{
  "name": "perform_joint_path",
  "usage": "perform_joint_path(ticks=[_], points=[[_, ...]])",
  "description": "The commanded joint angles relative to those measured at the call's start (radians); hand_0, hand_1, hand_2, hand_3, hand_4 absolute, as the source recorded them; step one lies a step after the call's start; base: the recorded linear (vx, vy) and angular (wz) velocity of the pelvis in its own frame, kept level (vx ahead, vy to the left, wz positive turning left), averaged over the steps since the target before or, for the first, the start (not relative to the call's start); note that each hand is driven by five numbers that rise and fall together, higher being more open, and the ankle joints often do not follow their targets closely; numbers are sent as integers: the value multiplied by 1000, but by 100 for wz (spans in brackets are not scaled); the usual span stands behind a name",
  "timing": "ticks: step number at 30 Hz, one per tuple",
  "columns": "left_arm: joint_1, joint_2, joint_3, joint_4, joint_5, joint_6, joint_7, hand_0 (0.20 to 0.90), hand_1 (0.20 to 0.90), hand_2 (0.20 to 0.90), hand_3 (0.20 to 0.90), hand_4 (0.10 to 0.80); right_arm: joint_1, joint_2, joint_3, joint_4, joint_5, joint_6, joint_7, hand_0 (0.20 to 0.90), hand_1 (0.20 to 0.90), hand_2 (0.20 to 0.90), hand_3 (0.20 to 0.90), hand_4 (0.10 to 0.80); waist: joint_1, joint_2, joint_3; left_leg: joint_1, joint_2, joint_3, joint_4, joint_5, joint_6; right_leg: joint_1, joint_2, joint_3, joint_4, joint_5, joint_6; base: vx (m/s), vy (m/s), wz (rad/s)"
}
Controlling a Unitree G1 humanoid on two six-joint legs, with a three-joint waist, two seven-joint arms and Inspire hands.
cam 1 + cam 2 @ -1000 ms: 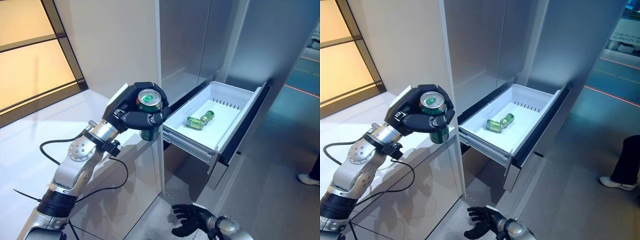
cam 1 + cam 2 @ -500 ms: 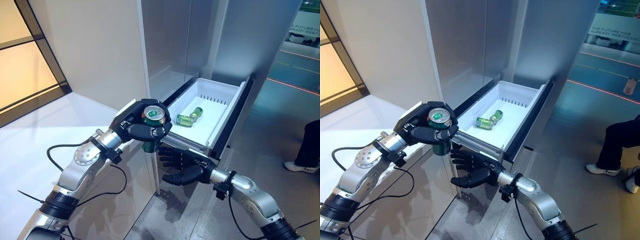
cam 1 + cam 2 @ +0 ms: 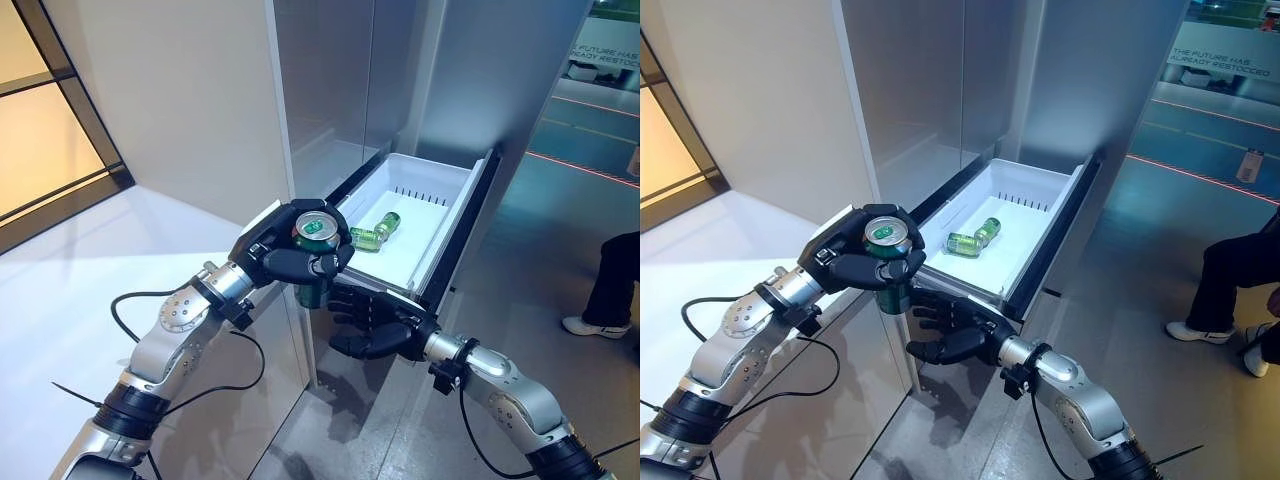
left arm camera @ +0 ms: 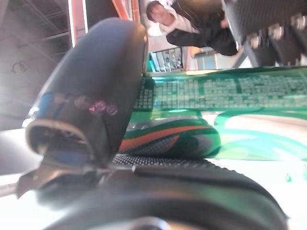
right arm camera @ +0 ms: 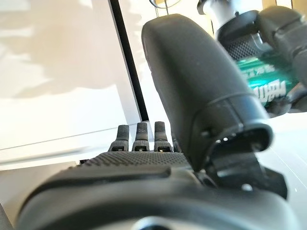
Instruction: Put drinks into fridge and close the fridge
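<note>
Left of centre: left hand (image 3: 285, 252), fingers and thumb curled round an upright green can (image 3: 313, 240), silver top facing up, held level with the near corner of the open drawer. Left wrist view filled by the thumb (image 4: 91, 86) pressed against the green printed can wall.

Centre, just below the can: right hand (image 3: 375, 325), palm turned up and toward the can, fingers spread and relaxed, holding nothing; fingertips close beneath the can base, contact not discernible. Fingertips (image 5: 139, 132) straight in the right wrist view, with the can and the other hand beyond the thumb.

Centre to upper right: white fridge drawer (image 3: 440, 225) pulled out from the grey fridge front (image 3: 480, 70); two more green cans (image 3: 376, 232) lying on their sides on the drawer floor, touching or nearly so.

Far right edge: person's dark trouser leg and white shoe (image 3: 588, 326) on the grey floor (image 3: 520, 290).
</note>
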Motion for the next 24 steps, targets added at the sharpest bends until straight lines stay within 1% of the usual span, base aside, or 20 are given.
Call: perform_joint_path(ticks=[1, 4, 6, 10, 19, 24], points=[[-265, -55, -6, -67, -101, -99, 2, 300, 300, 300, 200, 100, -219, 51, -32, -113, 34, -73, -45, 900, 900, 900, 900, 800, -15, -6, -44, 23, -55, 8, 3, -127, 66, 80, 53, -16, 3, -116, -17, 0, 0, 0], [-273, -44, -16, -81, -79, -103, 14, 300, 300, 300, 200, 100, -241, 20, -20, -100, -57, -63, -47, 900, 900, 900, 900, 800, -14, -7, -45, 22, -54, 12, 3, -127, 64, 79, 54, -19, 3, -116, -18, 0, 0, 0], [-284, -25, -21, -98, -64, -104, 32, 300, 300, 300, 200, 100, -268, -23, -12, -106, -59, -39, -43, 900, 900, 900, 900, 800, -11, -10, -48, 20, -52, 11, 3, -126, 62, 78, 54, -23, 3, -117, -18, 0, 0, 0], [-293, -17, -19, -96, -85, -108, 33, 300, 300, 300, 200, 100, -303, -42, -9, -90, -18, -18, -64, 900, 900, 900, 900, 800, -5, -17, -48, 20, -52, 6, 3, -126, 61, 81, 54, -29, 3, -118, -20, 0, 0, 0], [-305, -41, -52, -84, -91, -107, 33, 300, 300, 300, 200, 100, -343, 4, 35, -78, 119, 21, -68, 900, 900, 900, 900, 800, 3, -22, -51, 16, -54, -7, 3, -123, 59, 80, 55, -33, 3, -119, -22, 0, 0, 0], [-312, -85, -77, -78, -166, -101, 27, 300, 300, 300, 200, 100, -353, 42, 80, -67, 218, 68, -63, 900, 900, 900, 900, 800, 5, -25, -56, 15, -53, -10, 3, -120, 58, 78, 56, -29, 3, -119, -23, 0, 0, 0]])
